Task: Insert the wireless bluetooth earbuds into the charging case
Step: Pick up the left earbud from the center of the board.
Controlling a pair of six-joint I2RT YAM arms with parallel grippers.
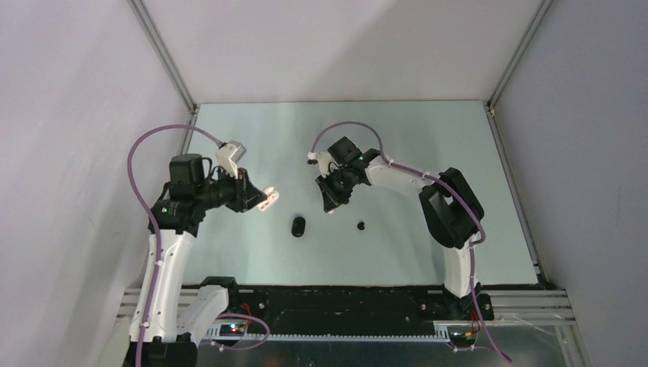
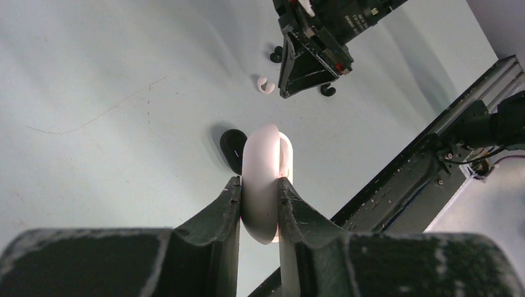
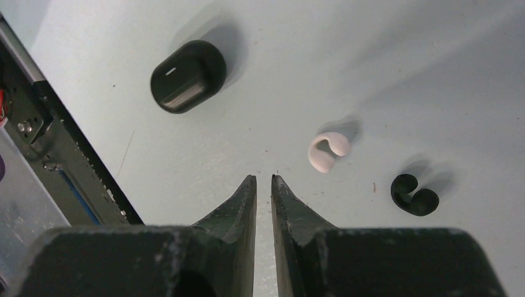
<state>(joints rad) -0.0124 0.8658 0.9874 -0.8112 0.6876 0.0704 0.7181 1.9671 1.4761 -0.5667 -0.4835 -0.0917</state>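
The charging case (image 1: pixel 298 226), a glossy black oval (image 3: pixel 187 76), lies shut on the table between the two arms. A white earbud (image 3: pixel 328 151) and a black earbud (image 3: pixel 413 195) lie to its right on the table. A second black earbud (image 2: pixel 276 54) shows in the left wrist view beyond the right gripper. My right gripper (image 3: pixel 264 179) hovers low just short of the white earbud (image 1: pixel 332 215), jaws a narrow gap apart with nothing between them. My left gripper (image 2: pixel 260 182) is shut on a white oval case (image 2: pixel 265 154), held above the table left of the black case (image 2: pixel 232 150).
The black front rail (image 1: pixel 344 302) runs along the near edge of the pale table. Grey walls and metal frame posts (image 1: pixel 164 53) close in the left, right and back sides.
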